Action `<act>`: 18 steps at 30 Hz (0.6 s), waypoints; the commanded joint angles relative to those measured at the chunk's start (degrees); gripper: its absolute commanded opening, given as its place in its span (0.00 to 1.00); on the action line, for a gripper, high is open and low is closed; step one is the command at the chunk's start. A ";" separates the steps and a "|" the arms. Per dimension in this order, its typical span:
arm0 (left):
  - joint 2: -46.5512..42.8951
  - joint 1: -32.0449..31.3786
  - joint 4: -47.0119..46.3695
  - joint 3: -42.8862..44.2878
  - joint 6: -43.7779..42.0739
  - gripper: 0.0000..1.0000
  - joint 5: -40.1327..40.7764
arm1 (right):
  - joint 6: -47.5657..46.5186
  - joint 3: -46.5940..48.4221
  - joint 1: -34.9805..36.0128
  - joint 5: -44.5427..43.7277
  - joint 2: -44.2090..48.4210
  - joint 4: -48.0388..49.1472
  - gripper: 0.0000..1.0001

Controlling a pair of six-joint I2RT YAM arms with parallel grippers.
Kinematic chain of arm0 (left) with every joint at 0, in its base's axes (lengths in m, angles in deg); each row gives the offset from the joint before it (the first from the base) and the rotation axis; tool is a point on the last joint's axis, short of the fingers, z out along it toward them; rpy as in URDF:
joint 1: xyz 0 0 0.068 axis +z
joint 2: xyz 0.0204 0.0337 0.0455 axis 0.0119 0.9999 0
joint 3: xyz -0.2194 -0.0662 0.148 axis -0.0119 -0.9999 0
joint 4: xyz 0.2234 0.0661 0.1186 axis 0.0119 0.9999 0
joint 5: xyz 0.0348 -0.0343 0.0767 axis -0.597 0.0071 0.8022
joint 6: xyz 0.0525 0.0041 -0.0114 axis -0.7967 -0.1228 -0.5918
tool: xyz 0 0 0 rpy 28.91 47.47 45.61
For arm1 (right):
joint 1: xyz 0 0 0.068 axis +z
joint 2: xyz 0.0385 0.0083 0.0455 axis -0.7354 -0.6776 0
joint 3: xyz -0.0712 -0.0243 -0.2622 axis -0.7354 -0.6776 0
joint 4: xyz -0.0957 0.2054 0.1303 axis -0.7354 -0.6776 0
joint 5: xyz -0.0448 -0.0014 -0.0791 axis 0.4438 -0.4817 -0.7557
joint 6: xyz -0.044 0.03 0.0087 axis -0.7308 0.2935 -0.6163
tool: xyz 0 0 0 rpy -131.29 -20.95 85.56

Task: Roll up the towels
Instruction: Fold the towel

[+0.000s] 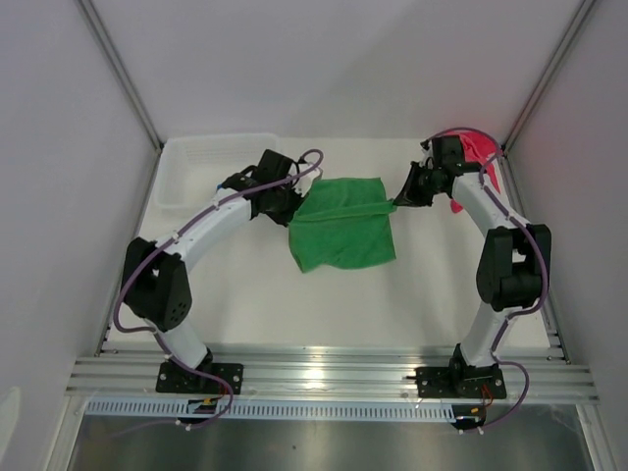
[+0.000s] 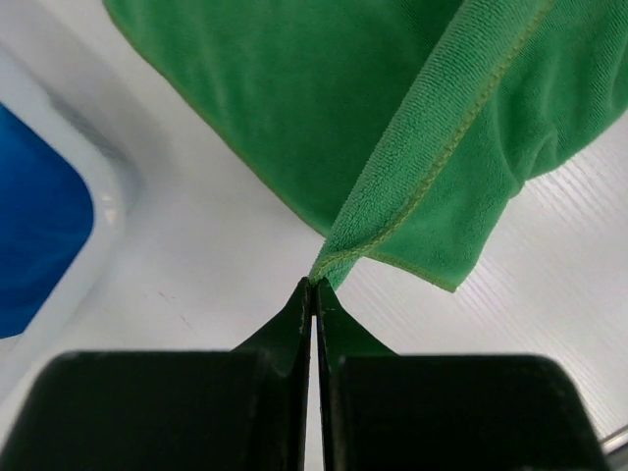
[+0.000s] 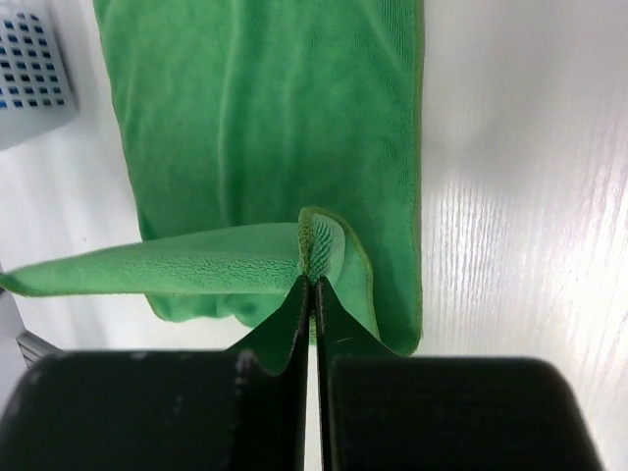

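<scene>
Near to far, top view.

Near: bare surface (image 1: 324, 314) ahead of the arm bases. Nothing rolled on it.

Middle: green towel (image 1: 343, 228), about centre, loose, with a crease across it. Your left hand (image 1: 291, 204) is on its corner at 9 o'clock and your right hand (image 1: 399, 203) is on the corner at 3 o'clock. Both hands are pinched fully closed on cloth. The gripped corners are lifted. The rest hangs toward 6 o'clock and looks to rest on the surface.

Far: white basket (image 1: 196, 157) at 10 o'clock. Pink towel (image 1: 479, 147) at 1 o'clock, behind your right arm and partly hidden.

Step, my read: you're spreading the first towel and the roll hasn't started. The pink one looks untouched.

Next move calls for:
- Draw the hands apart evenly to take out the sag and crease.
- Lower the towel flat, then let go.
- Re-grip along one edge and roll.
- Keep the pull level, since a lopsided pull will likely skew the roll.

Views:
- Top view gives the layout and is the only one showing the pink towel. The wrist bodies block the fingertips there.
- Left wrist shows the jaws closed on just the hemmed corner tip, a thin bite. It also shows the blue towel (image 2: 34, 221) inside the basket rim at 9 o'clock.
- Right wrist shows a thicker bunch of cloth between the tips, the towel face stretching to 12 o'clock, and the basket's perforated wall at 10 o'clock. No blue towel there.
</scene>
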 commanded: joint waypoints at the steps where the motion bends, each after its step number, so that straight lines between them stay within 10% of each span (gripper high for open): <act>1: -2.95 0.85 0.63 2.71 -2.25 0.01 0.74 | -3.12 0.67 0.31 -1.43 3.81 -3.94 0.00; 9: -16.75 -0.02 16.52 -0.71 -13.58 0.01 -14.35 | -13.15 -6.17 3.03 -0.19 16.90 -29.24 0.00; 18: -30.90 -8.73 22.78 -17.94 -17.38 0.01 -16.84 | -2.08 -23.76 9.45 2.08 36.68 -40.24 0.00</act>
